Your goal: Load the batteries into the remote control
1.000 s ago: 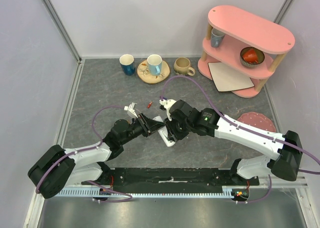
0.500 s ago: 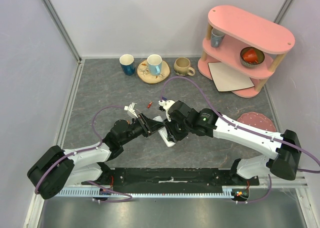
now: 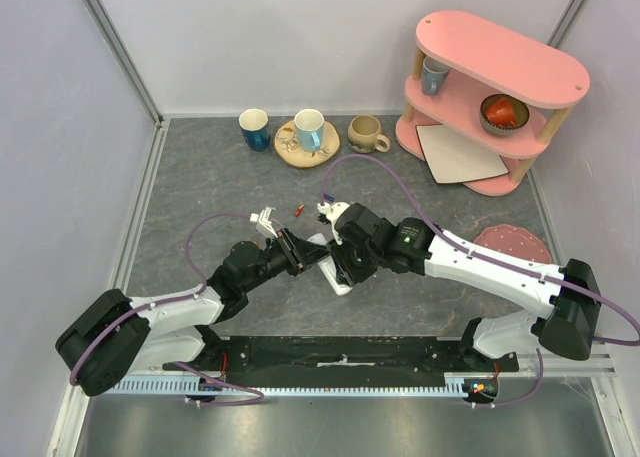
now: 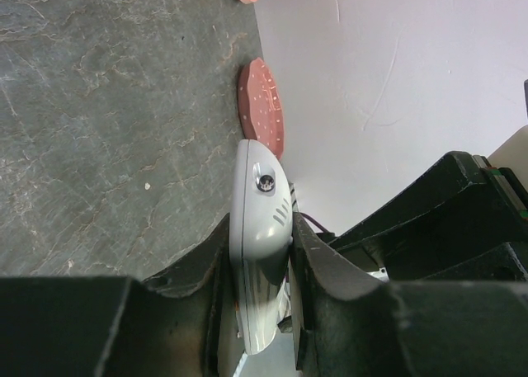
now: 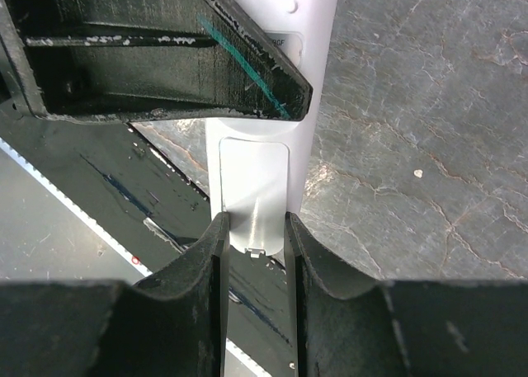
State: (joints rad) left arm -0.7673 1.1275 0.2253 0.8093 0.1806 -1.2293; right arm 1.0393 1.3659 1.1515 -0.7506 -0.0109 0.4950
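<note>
- The remote [image 3: 335,273] is off the tabletop [image 3: 200,187], held in the middle between the two arms.
- I judge it light, stiff and smooth: a hard plastic shell that could slip or twist under a loose hold. It is best taken across its narrow long edges, clear of the cover [image 5: 254,191] on its back.
- The left pincer [image 4: 261,228] is clamped on the remote. Its wrist view shows the body edge-on, with both fingers pressed against the sides.
- The right pincer [image 5: 256,224] has its fingers a narrow gap apart, flanking the cover at the remote's near end. They look to be touching the plastic, but I cannot tell whether they grip it or only rest against it.
- The cover looks closed, so no cell is loaded yet, by my reading.
- One red battery [image 3: 298,210] lies on the tabletop just beyond the pincers. It is tiny, round and likely to roll, so it should be pinched across its middle.
</note>
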